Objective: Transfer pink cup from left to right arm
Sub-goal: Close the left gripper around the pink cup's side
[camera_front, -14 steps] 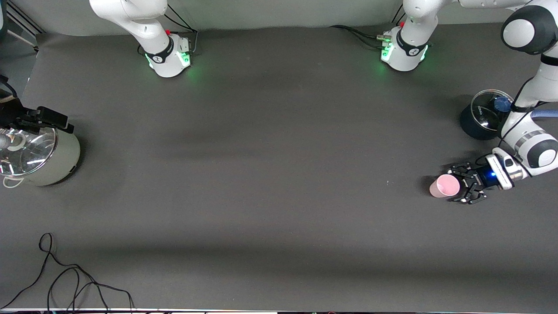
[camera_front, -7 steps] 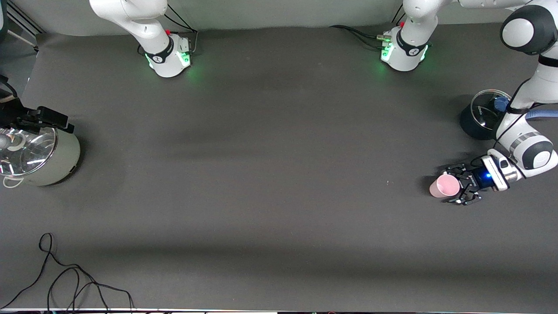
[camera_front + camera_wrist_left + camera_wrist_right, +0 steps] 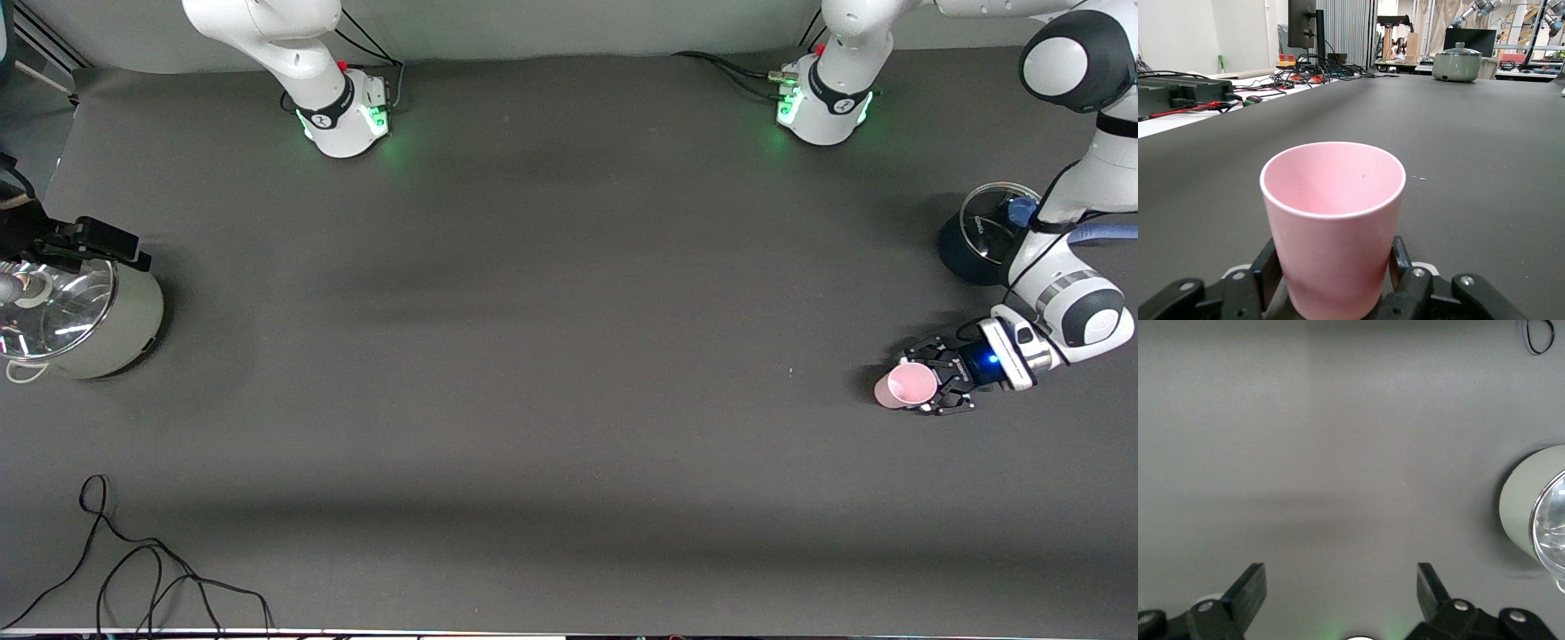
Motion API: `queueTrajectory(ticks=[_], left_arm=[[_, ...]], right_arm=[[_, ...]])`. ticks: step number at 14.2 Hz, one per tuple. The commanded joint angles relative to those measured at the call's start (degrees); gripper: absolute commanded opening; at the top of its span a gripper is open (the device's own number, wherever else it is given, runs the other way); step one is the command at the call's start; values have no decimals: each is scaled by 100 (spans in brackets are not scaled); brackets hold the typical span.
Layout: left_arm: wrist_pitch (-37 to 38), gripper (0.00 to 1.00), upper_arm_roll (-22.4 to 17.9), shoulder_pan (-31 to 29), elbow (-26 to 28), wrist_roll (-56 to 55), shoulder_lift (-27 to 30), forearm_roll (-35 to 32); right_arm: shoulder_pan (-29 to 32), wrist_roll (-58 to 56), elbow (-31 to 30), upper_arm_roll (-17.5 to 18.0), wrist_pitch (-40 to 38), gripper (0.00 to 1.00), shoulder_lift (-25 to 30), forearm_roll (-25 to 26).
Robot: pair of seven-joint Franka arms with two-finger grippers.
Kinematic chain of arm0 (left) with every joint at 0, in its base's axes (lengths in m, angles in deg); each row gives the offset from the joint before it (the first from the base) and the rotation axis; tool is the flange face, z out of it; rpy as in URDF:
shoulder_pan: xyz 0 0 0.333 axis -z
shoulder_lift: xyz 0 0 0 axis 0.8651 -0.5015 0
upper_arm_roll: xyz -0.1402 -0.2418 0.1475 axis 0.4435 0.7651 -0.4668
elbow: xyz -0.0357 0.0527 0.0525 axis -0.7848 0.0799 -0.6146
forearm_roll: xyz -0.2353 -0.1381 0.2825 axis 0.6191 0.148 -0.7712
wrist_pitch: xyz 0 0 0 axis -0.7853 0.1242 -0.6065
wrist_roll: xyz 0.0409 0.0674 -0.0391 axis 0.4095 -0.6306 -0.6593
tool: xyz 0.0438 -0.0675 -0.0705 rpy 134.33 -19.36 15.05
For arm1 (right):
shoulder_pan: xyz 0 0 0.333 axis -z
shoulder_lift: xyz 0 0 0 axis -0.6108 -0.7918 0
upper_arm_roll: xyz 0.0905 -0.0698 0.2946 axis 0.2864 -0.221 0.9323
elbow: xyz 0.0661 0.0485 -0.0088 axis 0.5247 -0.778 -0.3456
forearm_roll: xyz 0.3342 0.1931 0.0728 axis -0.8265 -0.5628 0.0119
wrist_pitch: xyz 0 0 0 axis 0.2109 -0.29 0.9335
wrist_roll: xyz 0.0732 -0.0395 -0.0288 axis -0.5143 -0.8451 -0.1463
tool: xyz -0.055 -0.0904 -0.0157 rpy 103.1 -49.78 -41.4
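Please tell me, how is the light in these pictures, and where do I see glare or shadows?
Front view: soft even light, broad faint shadow bands on the table, green glow at both arm bases, bright glare on the grey-green pot's glass lid. Left wrist view: the pink cup is sharp and evenly lit in the left pincer. Right wrist view: dim grey table, glare on the lid's rim.

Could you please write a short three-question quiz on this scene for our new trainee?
1. True or false: the left gripper is shut on the pink cup.
2. Which gripper is open? A) left B) right
3. Fill in: the right gripper hangs over bare table beside the pale green ____.

Key: 1 true; 2 B; 3 pot.
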Motion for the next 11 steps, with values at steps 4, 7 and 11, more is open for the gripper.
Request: queueTrajectory(ticks=[4, 7, 11], left_arm=[[12, 54, 126, 21, 102, -688, 376, 221], [-32, 49, 310, 21, 259, -1496, 902, 230], [-610, 49, 696, 91, 1127, -2105, 1948, 763]], right_arm=[[10, -88, 20, -7, -56, 100, 37, 6], [1, -79, 20, 2, -56, 100, 37, 14], [1, -71, 29, 2, -56, 100, 28, 5]])
